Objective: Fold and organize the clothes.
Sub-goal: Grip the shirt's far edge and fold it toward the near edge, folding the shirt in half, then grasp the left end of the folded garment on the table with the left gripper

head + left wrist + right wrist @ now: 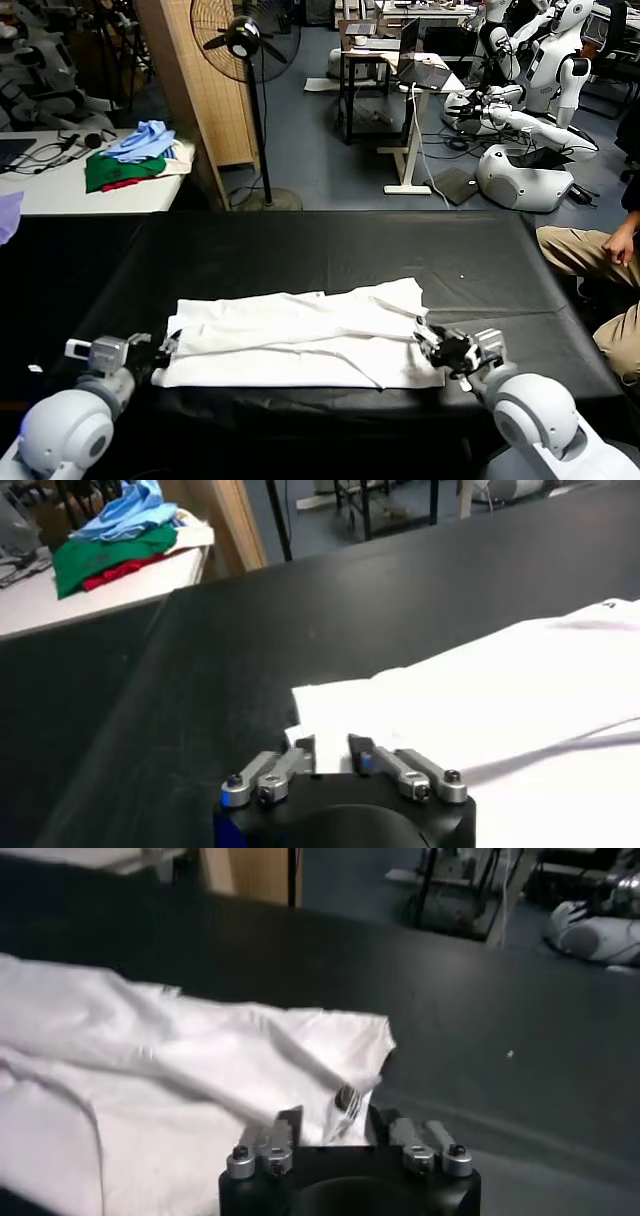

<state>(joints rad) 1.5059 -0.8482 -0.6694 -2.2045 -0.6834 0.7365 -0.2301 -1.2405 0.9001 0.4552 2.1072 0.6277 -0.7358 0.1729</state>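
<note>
White T-shirt [300, 340] is lying folded into a long flat band across the near half of the black table [330, 250], its length running from the robot's left to its right, with a crease line running along the band. No print is showing on the upper face.

Left gripper [168, 347] is hovering at the left end of the band. In the left wrist view its fingers [300, 755] are standing apart, with the shirt's corner [330, 705] lying just ahead of and between them; nothing is clamped.

Right gripper [428, 338] is hovering at the right end of the band. In the right wrist view its fingers [290, 1120] are parted, and the cloth edge [345, 1098] is lying between them without being pinched. Whether the fingertips are touching the fabric cannot be told.

Heap of green, light-blue and red garments [135, 155] is resting on a white side table [90, 190] well apart, beyond the robot's left. Standing fan [245, 45] is positioned behind the black table.
</note>
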